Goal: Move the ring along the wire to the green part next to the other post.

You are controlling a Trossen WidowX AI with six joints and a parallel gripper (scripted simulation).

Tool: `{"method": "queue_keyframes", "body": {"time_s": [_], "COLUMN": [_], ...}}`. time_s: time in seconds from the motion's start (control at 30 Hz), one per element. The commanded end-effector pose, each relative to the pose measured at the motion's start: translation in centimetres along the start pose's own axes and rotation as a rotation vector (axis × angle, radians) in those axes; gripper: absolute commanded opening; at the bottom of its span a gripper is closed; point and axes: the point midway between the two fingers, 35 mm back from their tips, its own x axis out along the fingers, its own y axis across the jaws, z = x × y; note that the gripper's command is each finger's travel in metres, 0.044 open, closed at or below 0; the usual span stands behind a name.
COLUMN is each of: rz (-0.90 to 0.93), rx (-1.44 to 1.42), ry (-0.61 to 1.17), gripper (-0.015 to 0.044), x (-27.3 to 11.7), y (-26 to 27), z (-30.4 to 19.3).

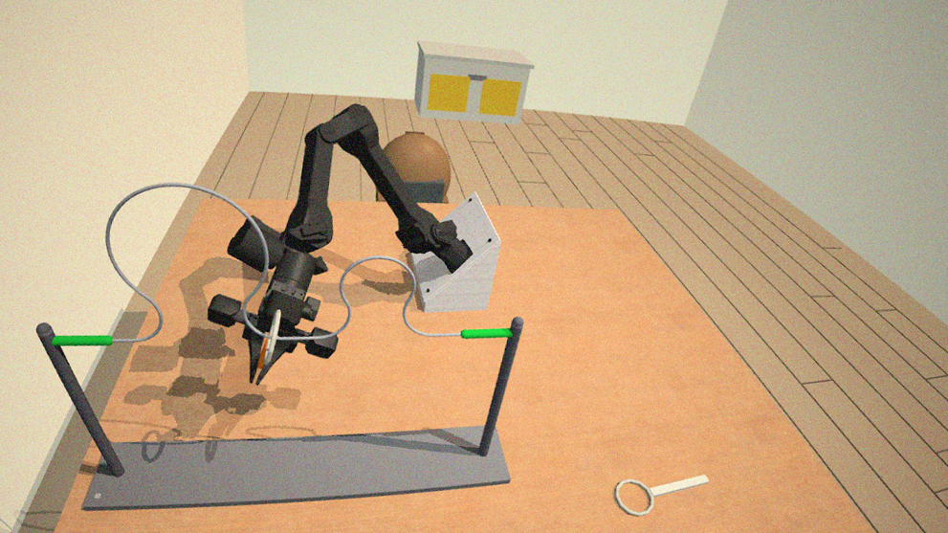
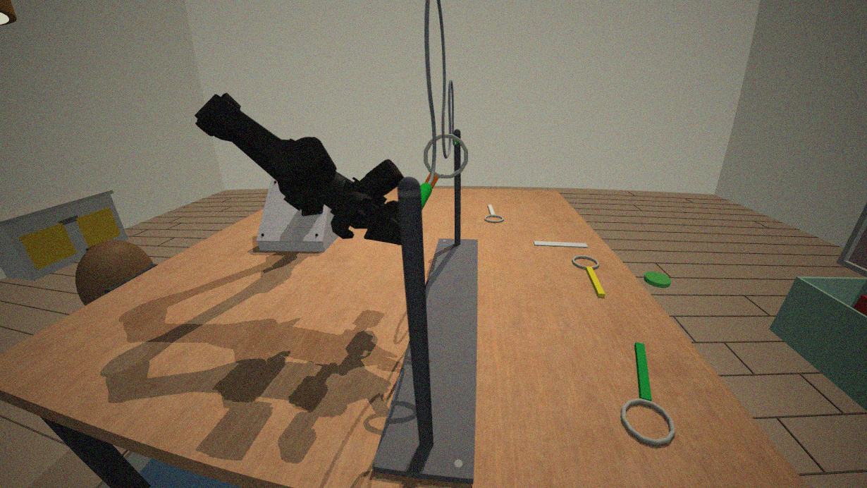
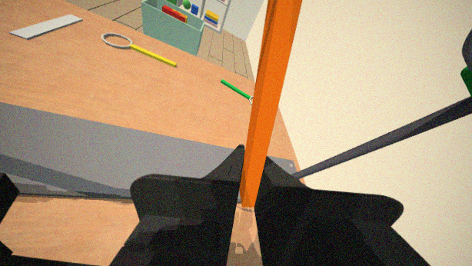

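My gripper is shut on the orange handle, which slopes down from the pale ring. In the top view the ring is seen nearly edge-on, around the low stretch of grey wire between the big loop and the small hump. I cannot tell whether ring and wire touch. The left post has a green part beside it; the right post has another green part. The left post hides my fingertips in the exterior view.
The grey base lies below. Beyond it lie a yellow-handled ring, a green-handled ring, a white-handled ring and a white bar. A pale wedge stands behind.
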Motion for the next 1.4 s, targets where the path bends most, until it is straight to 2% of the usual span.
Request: {"method": "queue_keyframes", "body": {"time_s": [0.0,0.4,1.37], "rz": [0.043,0.122,0.189], "rx": [0.072,0.208,0.325], "ry": [0.013,0.030,0.042], "gripper": [-0.0150,-0.0150,-0.0150], "x": [-0.2,-0.9,-2.1], "y": [1.6,4.6,8.7], "z": [0.0,0.5,1.6]}}
